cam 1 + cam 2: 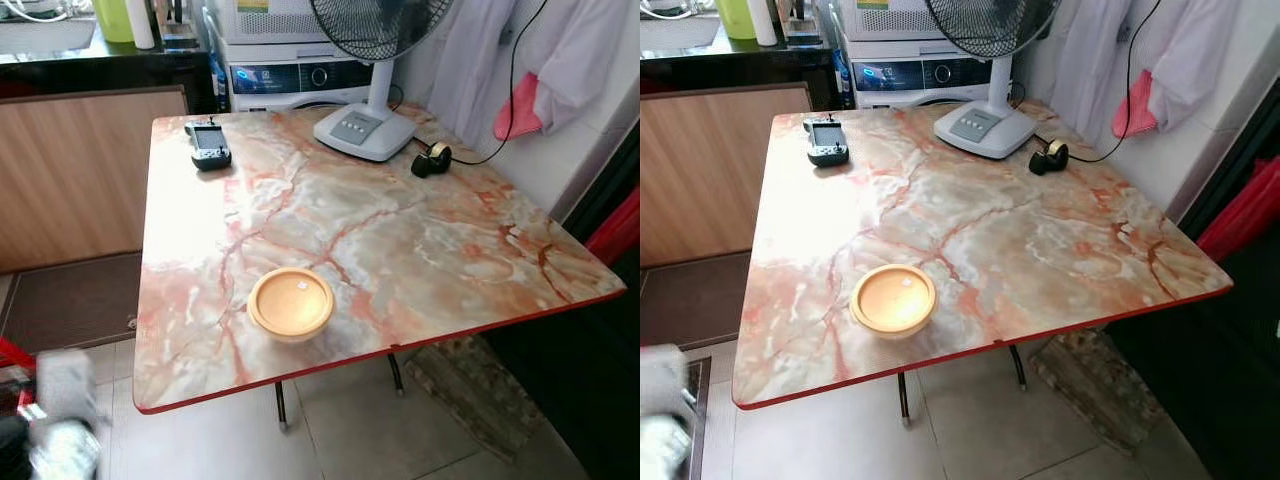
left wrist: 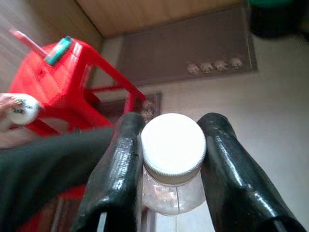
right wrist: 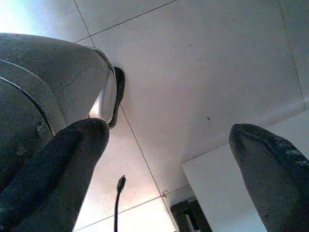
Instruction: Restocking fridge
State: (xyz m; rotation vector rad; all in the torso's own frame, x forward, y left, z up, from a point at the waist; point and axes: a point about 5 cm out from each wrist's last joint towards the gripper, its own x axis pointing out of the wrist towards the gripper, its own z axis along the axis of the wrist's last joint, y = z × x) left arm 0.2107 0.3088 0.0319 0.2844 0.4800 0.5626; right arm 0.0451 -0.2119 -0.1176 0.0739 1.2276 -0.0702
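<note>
Marble-patterned laminate in pink, cream and rust covers the desk (image 1: pixel 400 240), which is edged in red and stands on thin dark legs over a tiled floor (image 1: pixel 350 430). A shallow orange bowl (image 1: pixel 290 303) is set near the desk's front edge, upright and apart from everything else. At the far left corner a dark handheld device (image 1: pixel 209 144) lies flat. At the far side the white base of a standing fan (image 1: pixel 364 130) rests on the desk, and just beside it a black tape dispenser (image 1: pixel 431 158) is seen, with a black cable running past it up the wall. Behind the desk a white appliance (image 1: pixel 290 75) with a round dial is visible, and white cloth with a red piece hangs on the wall to the right.

In the left wrist view, the left gripper (image 2: pixel 171 159) is seen with its jaws pinching a clear plastic bottle (image 2: pixel 173 193) just under its white screw cap (image 2: pixel 173 145); both black fingers (image 2: pixel 118 174) are pressed against the neck. Beyond it a red plastic stool (image 2: pixel 67 82) and a brown mat (image 2: pixel 188 48) are seen on the floor.

In the right wrist view, the right gripper (image 3: pixel 169 159) is held with its jaws spread wide and nothing between them, above pale floor tiles, beside a silver part of the robot's body (image 3: pixel 43 92).
</note>
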